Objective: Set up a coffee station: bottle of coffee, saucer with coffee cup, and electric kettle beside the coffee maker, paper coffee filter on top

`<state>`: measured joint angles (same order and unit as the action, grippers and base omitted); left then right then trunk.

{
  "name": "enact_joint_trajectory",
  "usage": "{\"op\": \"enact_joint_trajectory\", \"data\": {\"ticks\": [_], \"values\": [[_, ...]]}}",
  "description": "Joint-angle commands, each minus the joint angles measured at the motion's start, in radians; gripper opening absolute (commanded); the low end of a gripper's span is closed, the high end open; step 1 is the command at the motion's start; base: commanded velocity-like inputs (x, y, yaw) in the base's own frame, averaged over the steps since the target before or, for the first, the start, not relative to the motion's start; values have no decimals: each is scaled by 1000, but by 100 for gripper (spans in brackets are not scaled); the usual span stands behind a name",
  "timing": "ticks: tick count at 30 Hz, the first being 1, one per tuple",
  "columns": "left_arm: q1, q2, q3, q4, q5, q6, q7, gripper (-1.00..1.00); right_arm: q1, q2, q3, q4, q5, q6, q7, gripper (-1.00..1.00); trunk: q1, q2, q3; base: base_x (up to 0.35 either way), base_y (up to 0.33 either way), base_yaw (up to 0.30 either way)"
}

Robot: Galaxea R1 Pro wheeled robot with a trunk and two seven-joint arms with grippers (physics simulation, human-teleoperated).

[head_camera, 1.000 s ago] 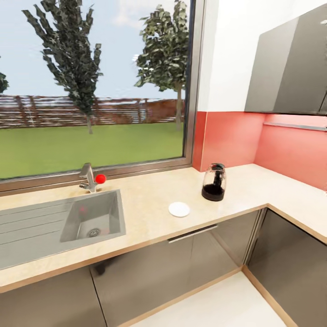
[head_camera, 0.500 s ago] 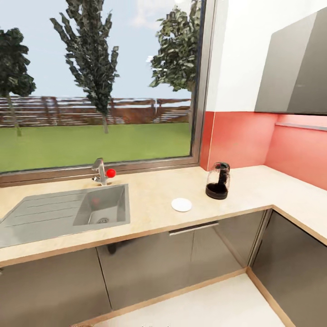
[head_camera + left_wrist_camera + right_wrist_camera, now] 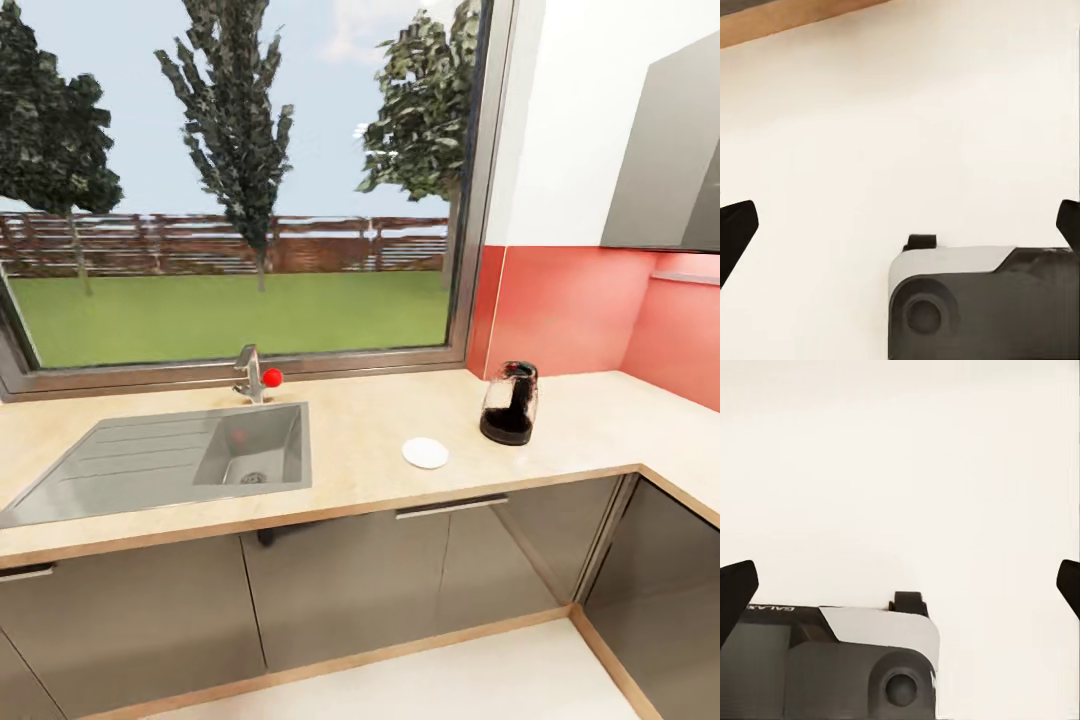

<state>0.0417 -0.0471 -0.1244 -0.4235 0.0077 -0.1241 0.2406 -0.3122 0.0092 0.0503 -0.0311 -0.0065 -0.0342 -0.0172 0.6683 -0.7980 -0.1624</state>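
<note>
While both wrist views look down at pale floor, the left gripper (image 3: 900,225) and right gripper (image 3: 900,585) hang spread wide, holding and touching nothing. From the head view, the electric kettle (image 3: 510,403) stands on the countertop (image 3: 370,440) near the red wall, the white saucer (image 3: 425,452) near it, apart, toward the sink (image 3: 180,455).

We are seeing a steel sink (image 3: 160,455) sitting in the counter (image 3: 360,450), its faucet (image 3: 250,372) standing below the window (image 3: 240,190). Grey cabinets (image 3: 340,590) are running underneath, a red backsplash (image 3: 560,310) behind.
</note>
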Motion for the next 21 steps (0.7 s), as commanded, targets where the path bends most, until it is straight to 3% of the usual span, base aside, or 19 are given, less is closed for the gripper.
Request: {"op": "enact_joint_trajectory", "data": {"ticks": [1, 3, 4, 6, 8, 9, 10, 13, 17, 21], "values": [[-2, 1, -7, -28, 1, 1, 9, 100, -1, -21, 4, -1, -2, -4, -2, 100, 0, -1, -1, 0, 0, 7], [-15, 4, -8, -191, 3, 0, 4, 100, -1, -53, 2, -24, -4, -23, -1, 100, 0, -1, -1, 0, 0, 3], [-20, 3, -7, -428, 9, 4, -96, 100, -1, -43, 8, -119, -6, -111, 2, 100, 0, -1, -1, 0, 0, 0], [-30, 6, -6, -527, 11, 18, -190, 100, -1, -18, 10, -160, -4, -134, 5, 100, 0, -1, -1, 0, 0, 0], [-61, 10, -3, -606, 16, 75, -309, 100, -1, 3, 12, -230, -2, -143, 7, 100, 0, -1, -1, 0, 0, 0], [-193, 16, 6, -683, 51, 290, -528, 100, -1, 31, 14, -390, -1, -149, 38, 100, 0, -1, -1, 0, 0, 0], [-263, 20, 21, -695, 66, 396, -607, 100, -1, 41, 15, -474, -1, -149, 87, 100, 0, -1, -1, 0, 0, 0], [-396, 32, 75, -704, 79, 555, -708, 100, -1, 50, 14, -634, -2, -145, 194, 100, 0, -1, -1, 0, 0, 0], [-539, 53, 142, -705, 88, 699, -794, 100, -2, 54, 14, -797, -3, -137, 250, 100, 0, -1, -1, 0, 0, 0], [-639, 72, 166, -697, 90, 817, -879, 100, -2, 63, 14, -911, -5, -83, 261, 100, 0, -1, -1, 0, 0, 0]]}}
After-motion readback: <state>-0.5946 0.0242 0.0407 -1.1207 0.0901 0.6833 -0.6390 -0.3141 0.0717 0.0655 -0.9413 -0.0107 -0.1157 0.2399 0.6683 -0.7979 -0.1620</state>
